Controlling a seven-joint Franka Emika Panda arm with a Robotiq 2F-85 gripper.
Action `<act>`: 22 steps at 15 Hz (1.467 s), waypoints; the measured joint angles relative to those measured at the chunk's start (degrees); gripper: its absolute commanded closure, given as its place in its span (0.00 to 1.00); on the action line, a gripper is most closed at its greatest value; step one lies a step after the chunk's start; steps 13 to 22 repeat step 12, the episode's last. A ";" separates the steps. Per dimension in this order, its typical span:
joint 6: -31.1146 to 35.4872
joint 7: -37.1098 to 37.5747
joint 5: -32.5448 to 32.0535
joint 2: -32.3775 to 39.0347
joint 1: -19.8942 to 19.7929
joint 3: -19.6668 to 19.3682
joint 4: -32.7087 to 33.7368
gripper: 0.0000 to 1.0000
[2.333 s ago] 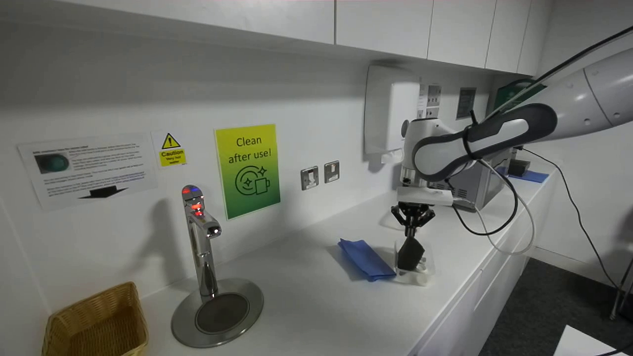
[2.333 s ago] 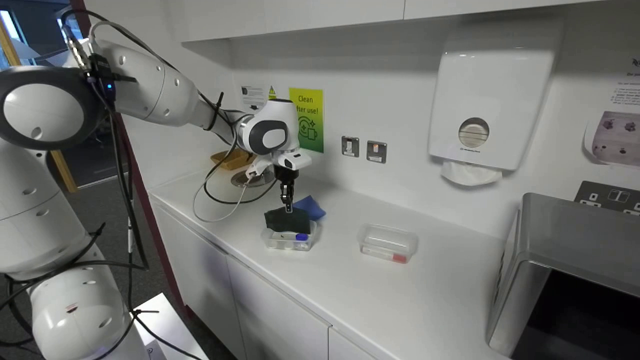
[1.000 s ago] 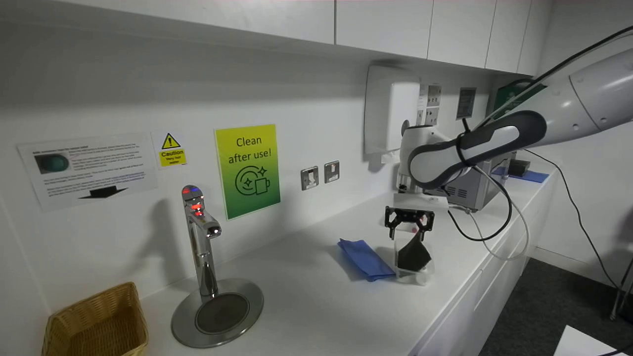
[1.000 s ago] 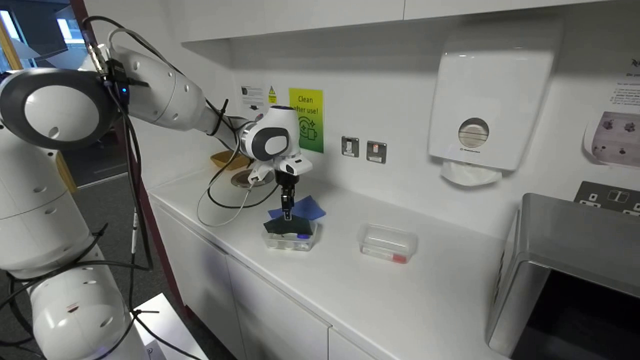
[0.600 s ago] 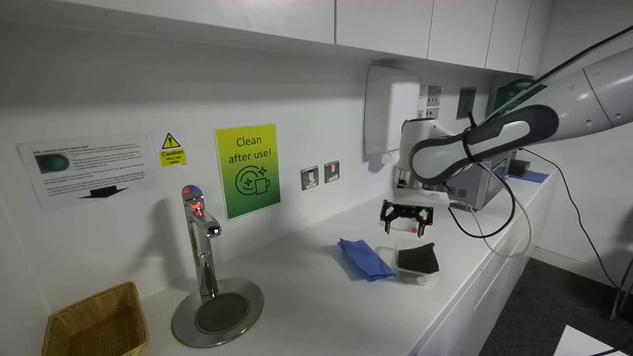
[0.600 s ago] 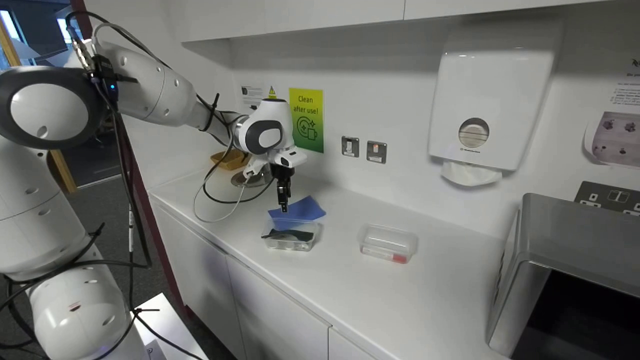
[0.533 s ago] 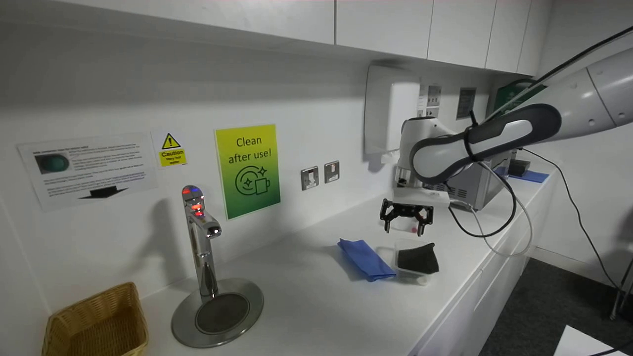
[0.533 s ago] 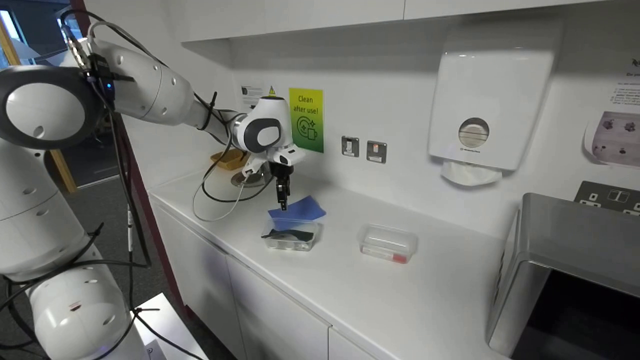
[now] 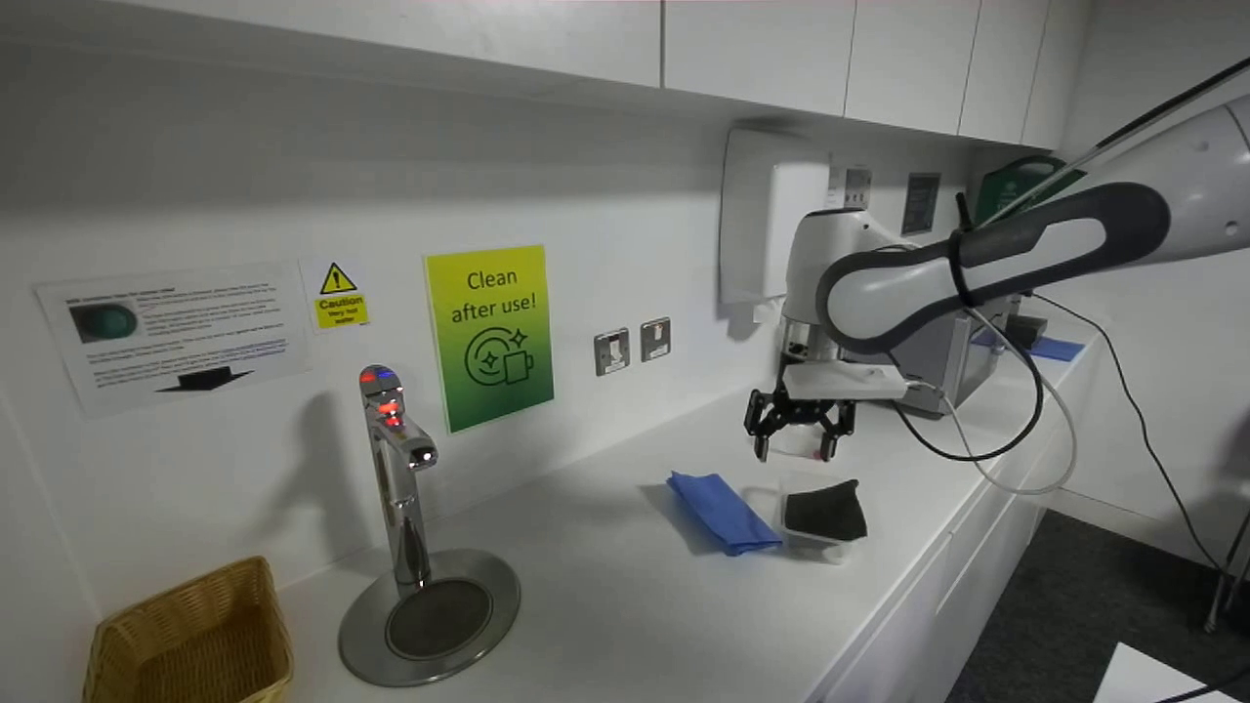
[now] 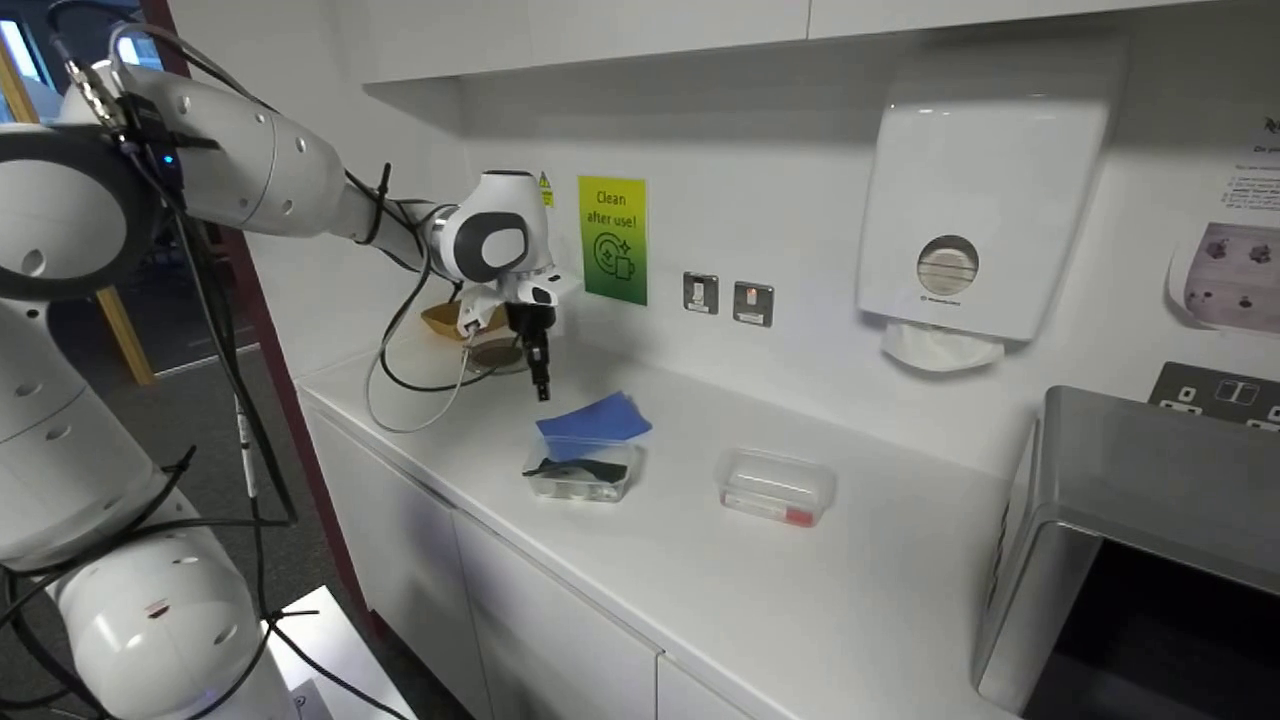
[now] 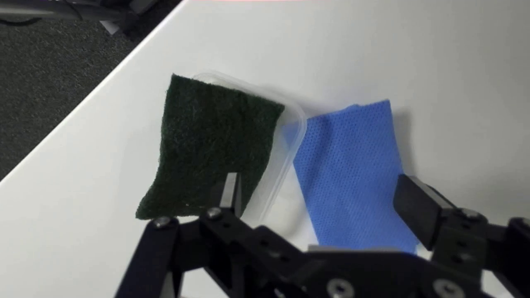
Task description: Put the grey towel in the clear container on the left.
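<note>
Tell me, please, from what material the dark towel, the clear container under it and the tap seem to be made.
Dark towel: matt, fibrous cloth, perhaps felt; its surface and edges look fuzzy.
Clear container: smooth, probably plastic; the blue cloth shows through its wall.
Tap: glossy metal, probably chromed; silvery, with bright reflections.

Black fingers [image 11: 419, 207] downward, wide apart

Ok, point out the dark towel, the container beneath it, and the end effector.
Dark towel [image 11: 217, 138], wrist view: middle of its upper face.
Container [image 11: 277, 181], wrist view: its rim.
End effector [image 9: 794, 456], in an exterior view: midway between its fingertips.
</note>
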 measured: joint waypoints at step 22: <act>-13.65 -18.82 0.02 -8.02 5.10 5.67 -1.61 0.00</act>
